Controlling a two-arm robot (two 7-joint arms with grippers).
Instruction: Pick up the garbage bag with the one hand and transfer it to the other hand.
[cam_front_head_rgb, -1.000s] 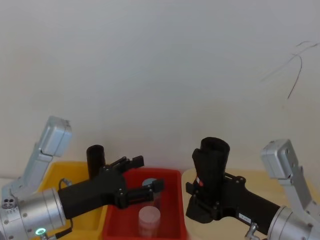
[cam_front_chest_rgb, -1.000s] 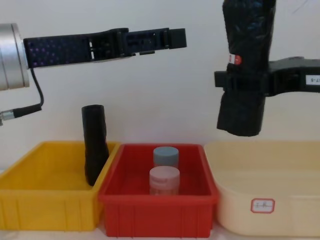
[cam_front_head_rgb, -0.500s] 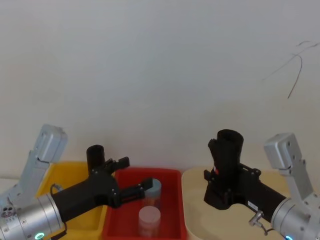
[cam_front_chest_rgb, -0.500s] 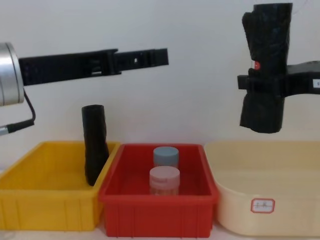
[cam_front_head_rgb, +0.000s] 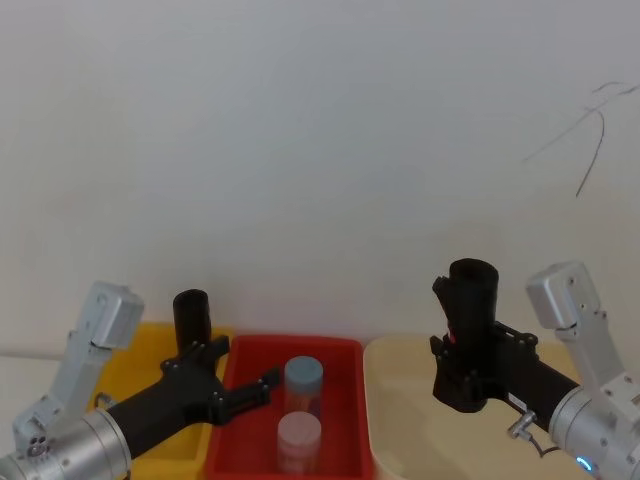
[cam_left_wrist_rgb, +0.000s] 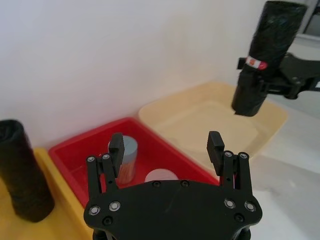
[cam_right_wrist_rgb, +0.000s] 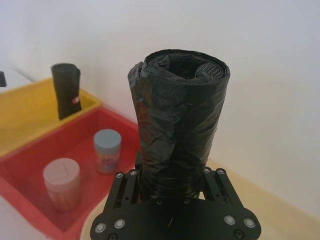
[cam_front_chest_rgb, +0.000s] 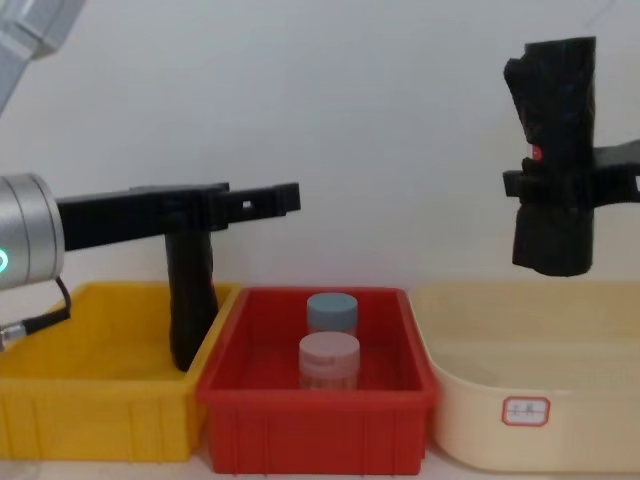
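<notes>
The bag (cam_front_chest_rgb: 555, 150) is held in the air over the cream tub (cam_front_chest_rgb: 560, 420), clear of its rim and floor. It stands nearly upright, with its top leaning slightly. Its red-and-white sticker (cam_front_chest_rgb: 536, 153) faces the robot's left side.

The right gripper (cam_front_chest_rgb: 560, 185) is clamped around the lower half of the bag, just below the sticker. In the right wrist view both fingers press against the black plastic (the rolled top end (cam_right_wrist_rgb: 177, 70) rises above them).

The left gripper (cam_front_head_rgb: 245, 365) hangs low on the robot's left, over the boundary between the yellow bin (cam_front_chest_rgb: 90, 410) and the red bin (cam_front_chest_rgb: 310, 430). Its fingers (cam_left_wrist_rgb: 116, 145) are spread wide and hold nothing. It is well apart from the bag.

A slim black roll (cam_front_chest_rgb: 185, 310) stands in the yellow bin, against the wall nearest the red bin. In the chest view the left gripper crosses in front of its upper end.

Two jars stand in the red bin: one with a blue-grey lid (cam_front_chest_rgb: 331, 312) toward the back, and a pinkish one (cam_front_chest_rgb: 329, 362) just in front of it.
</notes>
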